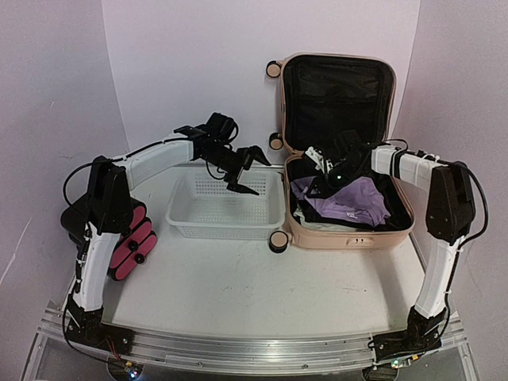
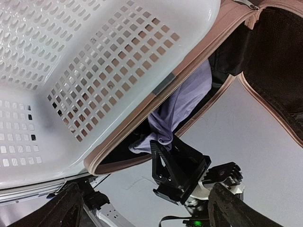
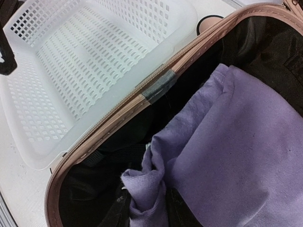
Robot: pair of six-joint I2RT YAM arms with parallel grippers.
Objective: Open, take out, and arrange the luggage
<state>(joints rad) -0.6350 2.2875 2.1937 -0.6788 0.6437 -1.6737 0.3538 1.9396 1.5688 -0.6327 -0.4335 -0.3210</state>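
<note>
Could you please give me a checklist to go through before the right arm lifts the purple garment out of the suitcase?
1. Luggage open, lid standing upright: ok.
2. A fold of the purple garment sits between the fingers of the right gripper: ok.
3. Right gripper clamped firmly on that fold: cannot tell.
4. White basket beside the luggage, nothing in it: ok.
5. Left gripper open and holding nothing: ok.
6. Way from luggage to basket free: not ok, the left gripper hangs over the basket's corner next to the luggage.
</note>
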